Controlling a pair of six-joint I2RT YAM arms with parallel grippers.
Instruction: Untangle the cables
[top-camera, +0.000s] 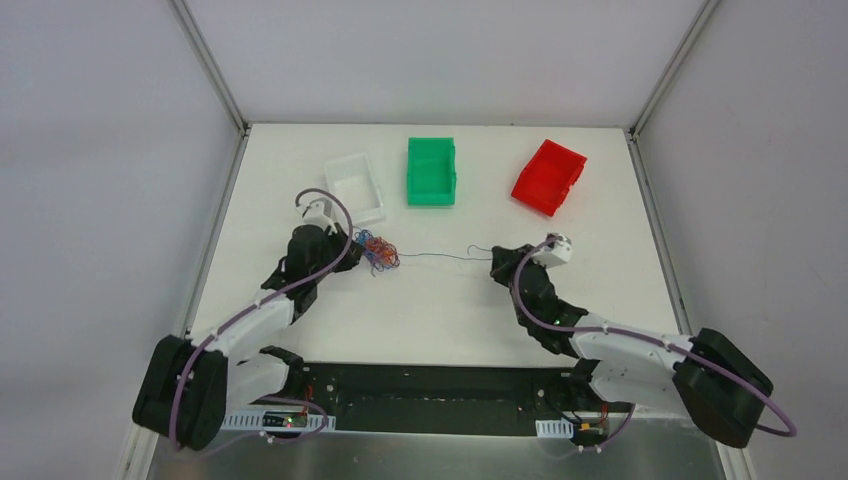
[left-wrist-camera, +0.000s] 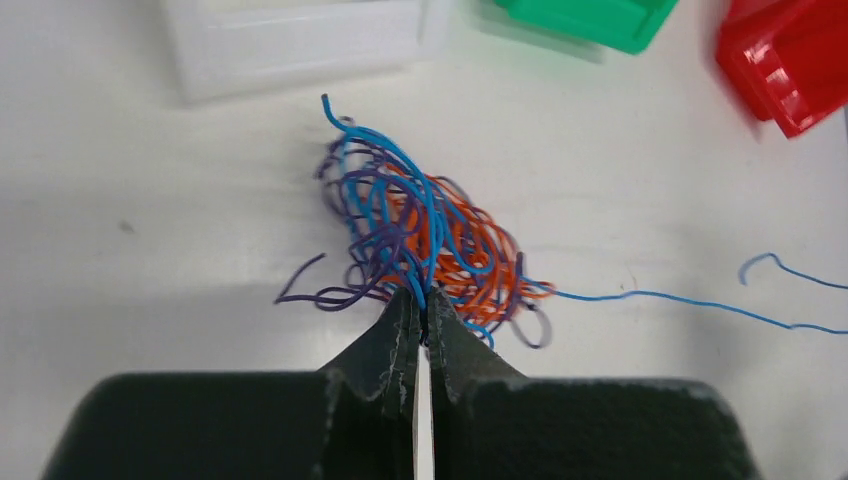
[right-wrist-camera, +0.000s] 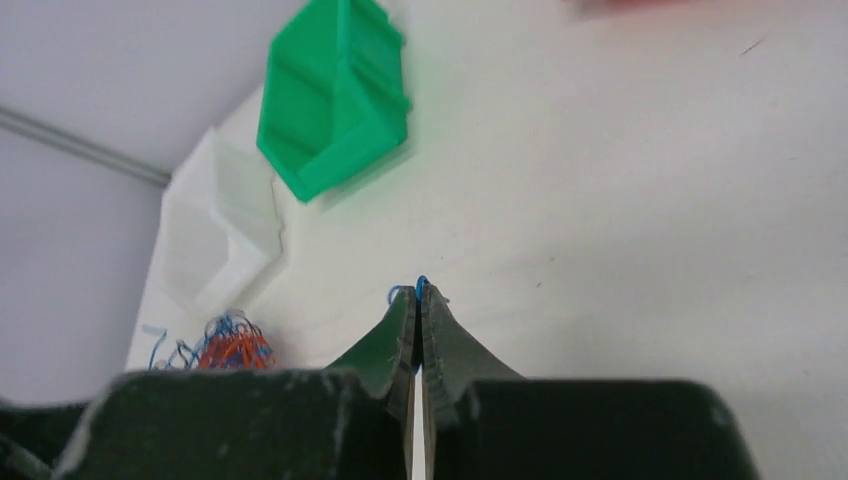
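Toward the table's (top-camera: 440, 310) left edge our left claw (left-wrist-camera: 425, 305) pinches the knot (left-wrist-camera: 420, 230) as anchor; right claw (right-wrist-camera: 418, 295) grips a blue strand (left-wrist-camera: 680, 299).

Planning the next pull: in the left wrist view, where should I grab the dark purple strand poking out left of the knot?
Probably pinch the purple strand at its free tail, coming from above, left of the knot. There it sticks out alone above the table, clear of the blue and orange loops the shut left gripper pins.
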